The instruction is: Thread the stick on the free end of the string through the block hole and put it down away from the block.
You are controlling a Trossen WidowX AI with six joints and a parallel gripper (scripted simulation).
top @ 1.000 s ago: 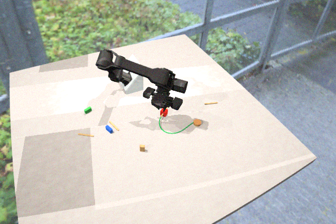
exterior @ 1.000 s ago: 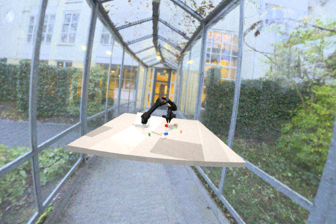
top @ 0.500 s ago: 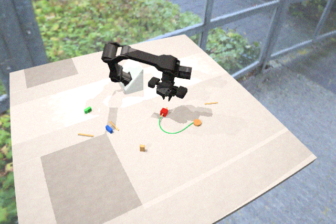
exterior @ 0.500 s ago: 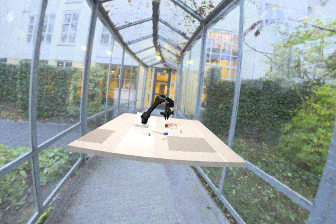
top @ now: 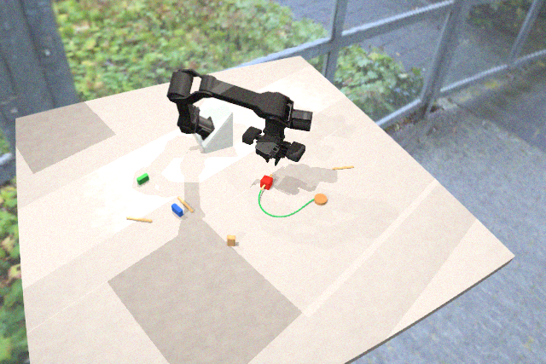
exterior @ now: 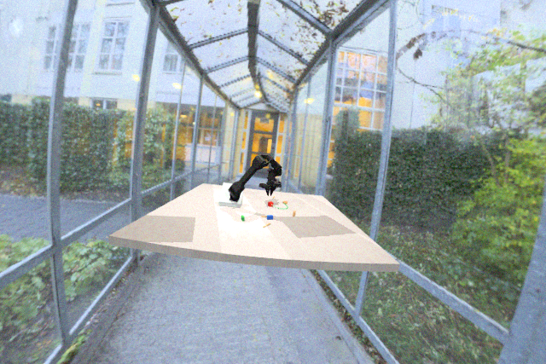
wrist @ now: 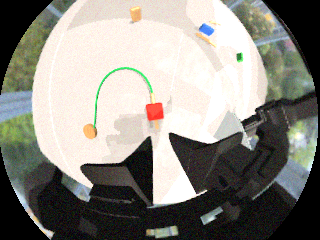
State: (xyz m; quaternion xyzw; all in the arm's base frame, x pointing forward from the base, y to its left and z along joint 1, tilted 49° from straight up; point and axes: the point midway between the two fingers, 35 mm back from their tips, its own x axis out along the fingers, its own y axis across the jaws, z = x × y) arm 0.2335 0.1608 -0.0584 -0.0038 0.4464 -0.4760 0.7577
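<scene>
The red block point(top: 266, 182) point(exterior: 270, 204) point(wrist: 155, 111) sits on the table. The string's wooden stick point(top: 263, 187) point(wrist: 153, 97) lies through its hole, with a short piece showing on each side. The green string point(top: 280, 216) point(wrist: 125, 68) runs from the stick's end on the side away from the gripper and curves round to the round wooden button point(top: 320, 199) point(wrist: 90, 131). My gripper point(top: 272, 162) point(exterior: 269, 194) point(wrist: 159, 137) is partly open and empty. It hangs above the table, beyond the stick's other end, touching nothing.
A loose stick point(top: 343, 168) lies beyond the button. Two more sticks point(top: 185, 204) point(top: 139, 219) lie near the blue block point(top: 177, 210) point(wrist: 206, 29). A green block point(top: 142, 178) point(wrist: 240, 57) and a small wooden block point(top: 230, 240) point(wrist: 135, 14) stand farther off.
</scene>
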